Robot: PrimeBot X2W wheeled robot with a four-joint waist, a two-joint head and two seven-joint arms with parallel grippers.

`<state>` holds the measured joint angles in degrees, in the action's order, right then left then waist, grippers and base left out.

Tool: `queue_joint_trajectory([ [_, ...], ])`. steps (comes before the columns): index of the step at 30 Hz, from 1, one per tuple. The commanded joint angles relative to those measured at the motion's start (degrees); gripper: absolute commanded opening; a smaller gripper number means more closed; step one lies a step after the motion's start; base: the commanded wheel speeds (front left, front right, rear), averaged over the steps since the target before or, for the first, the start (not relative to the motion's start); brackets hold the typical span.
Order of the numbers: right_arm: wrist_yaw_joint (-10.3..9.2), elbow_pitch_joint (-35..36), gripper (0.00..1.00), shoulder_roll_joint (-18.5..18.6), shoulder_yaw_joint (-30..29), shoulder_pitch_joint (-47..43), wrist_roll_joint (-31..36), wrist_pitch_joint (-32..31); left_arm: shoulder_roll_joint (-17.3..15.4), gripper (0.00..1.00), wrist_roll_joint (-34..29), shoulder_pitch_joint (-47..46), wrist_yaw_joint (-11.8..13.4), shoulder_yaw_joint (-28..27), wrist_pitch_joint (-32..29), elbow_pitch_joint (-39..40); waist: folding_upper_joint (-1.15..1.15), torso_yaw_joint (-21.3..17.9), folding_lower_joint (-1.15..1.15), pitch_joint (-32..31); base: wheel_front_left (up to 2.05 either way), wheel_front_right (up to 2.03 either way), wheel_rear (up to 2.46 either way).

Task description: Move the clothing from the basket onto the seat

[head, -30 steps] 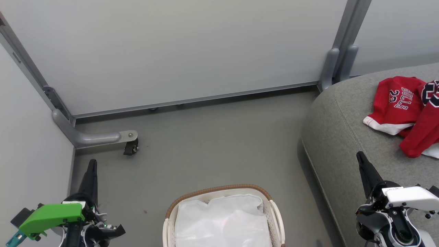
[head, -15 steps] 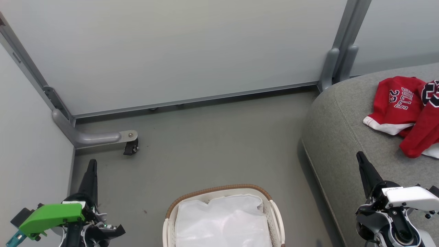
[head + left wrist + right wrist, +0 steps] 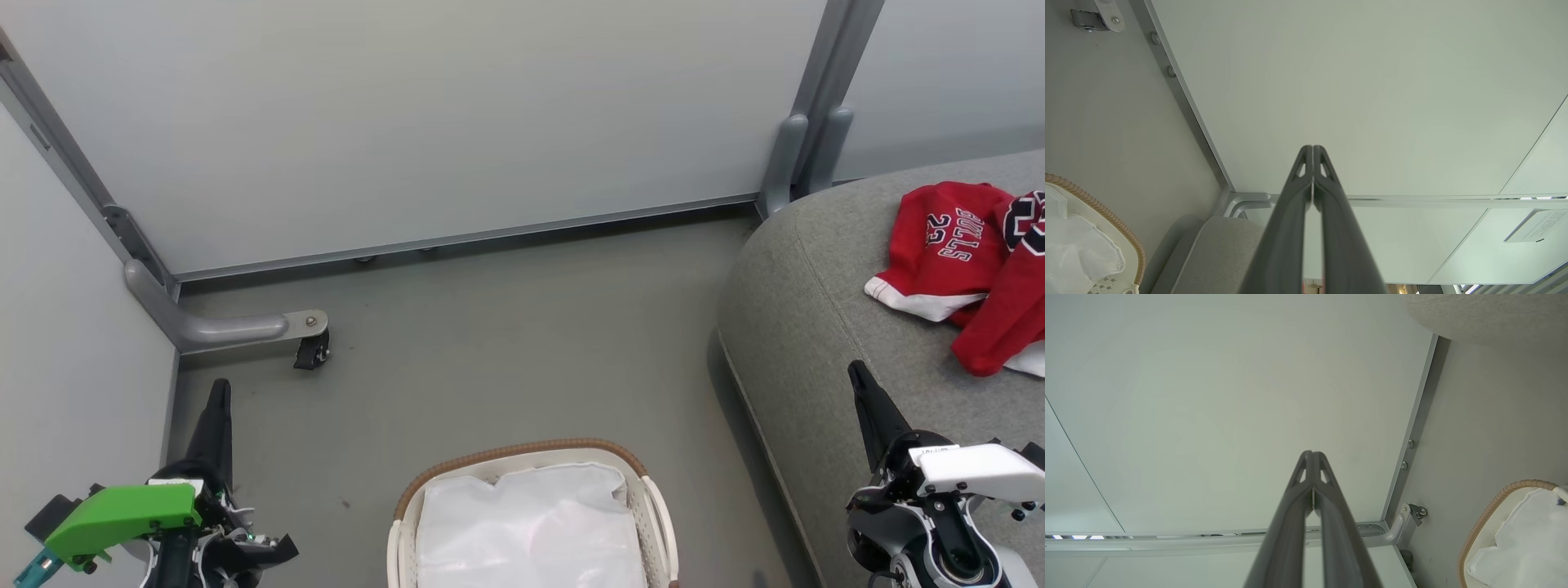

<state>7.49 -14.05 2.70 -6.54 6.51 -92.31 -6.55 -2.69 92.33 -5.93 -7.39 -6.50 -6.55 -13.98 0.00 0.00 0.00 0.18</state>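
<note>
- During the last second nothing moves: both tools, the basket and the clothing keep the same places in the head view
- The left tool [image 3: 219,392] rests at the lower left over the floor [image 3: 506,343]; its two fingers are clenched together and hold nothing, and the left wrist view shows the tips touching
- The right tool [image 3: 857,377] rests at the lower right, above the front edge of the seat [image 3: 816,327]; it is also clenched and holds nothing
- The clothing [image 3: 947,245] lies on the seat at the far right: the piece with small white letters [image 3: 939,237] touches the piece with the big number [image 3: 1008,310], which is cut by the picture edge
- The basket [image 3: 522,449] stands on the floor between the tools, well apart from the clothing; inside it the white liner [image 3: 531,523] shows, with no red cloth
- I judge the task as done: the stillness looks like rest, not a pause before a new grasp
- The near end of the basket is cut off by the picture, so I cannot check that part
</note>
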Motion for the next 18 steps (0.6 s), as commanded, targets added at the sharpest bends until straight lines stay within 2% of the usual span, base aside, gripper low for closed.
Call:
queue_joint_trajectory([
  [1,0.0,0.15,0.0,0.34,-0.09,-0.59,-0.2,-0.16,-0.36,0.0,0.16,-0.59,-0.18,-0.12,-0.17,0.01,0.0,0.0,0.0,0.0,0.0,0.0,0.0],
  [18,0.0,0.15,0.0,0.34,-0.09,-0.6,-0.2,-0.16,-0.36,0.0,0.16,-0.59,-0.19,-0.11,-0.17,0.02,0.0,0.0,0.0,0.0,0.0,0.0,0.0],
])
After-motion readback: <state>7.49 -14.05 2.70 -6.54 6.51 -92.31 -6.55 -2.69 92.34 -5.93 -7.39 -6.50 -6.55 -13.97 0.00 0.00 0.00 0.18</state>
